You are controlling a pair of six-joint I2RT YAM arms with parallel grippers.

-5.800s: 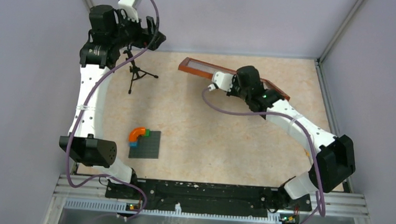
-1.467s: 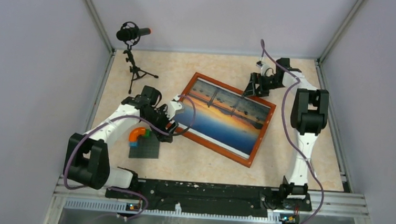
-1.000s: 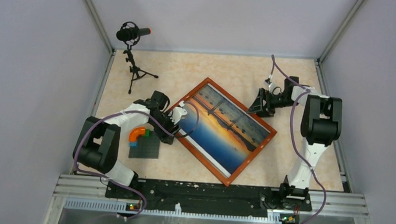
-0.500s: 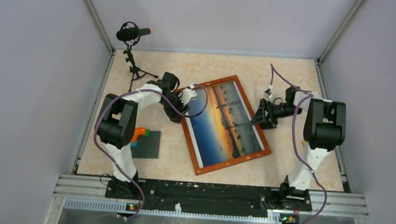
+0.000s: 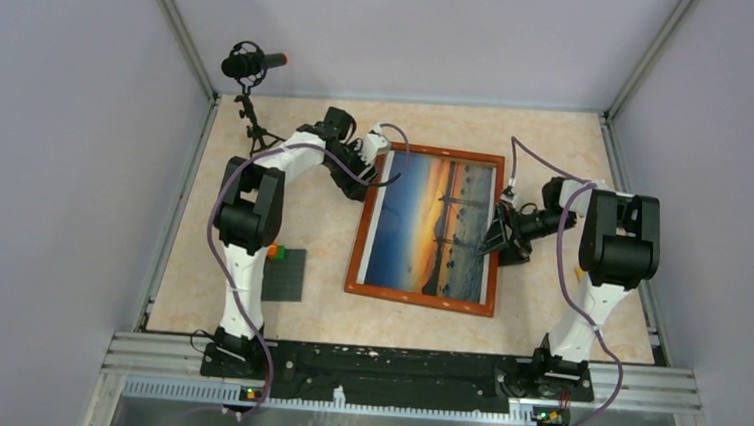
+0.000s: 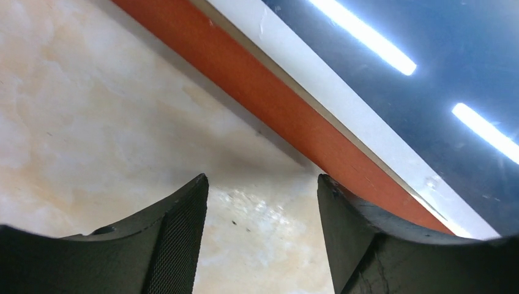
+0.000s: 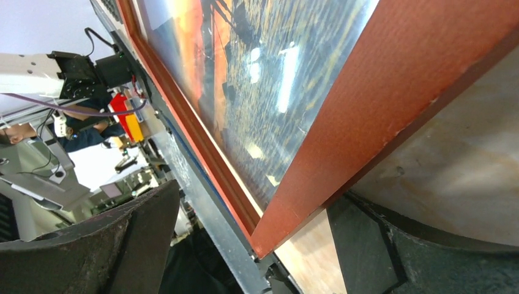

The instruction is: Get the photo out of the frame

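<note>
The frame (image 5: 417,298), reddish-brown, lies face up mid-table with its long sides running away from me. Behind its glossy front sits the photo (image 5: 432,227), an orange sunset. My left gripper (image 5: 368,162) is at the frame's far left corner, low over the table. In the left wrist view this gripper (image 6: 260,202) is open with bare table between its fingers, and one finger (image 6: 361,239) rests against the frame's border (image 6: 275,104). My right gripper (image 5: 499,240) is at the frame's right edge. Its jaws (image 7: 257,245) stand wide open around the border (image 7: 416,79) without closing on it.
A microphone on a small tripod (image 5: 253,66) stands at the back left. A dark grey studded baseplate (image 5: 285,277) with coloured bricks (image 5: 272,252) lies left of the frame, partly behind my left arm. Walls close in the table's left, back and right sides.
The frame has swung round on the table until it lies square to the edges. My left gripper followed its corner toward the back and opened wider. The right gripper stayed at the right edge.
</note>
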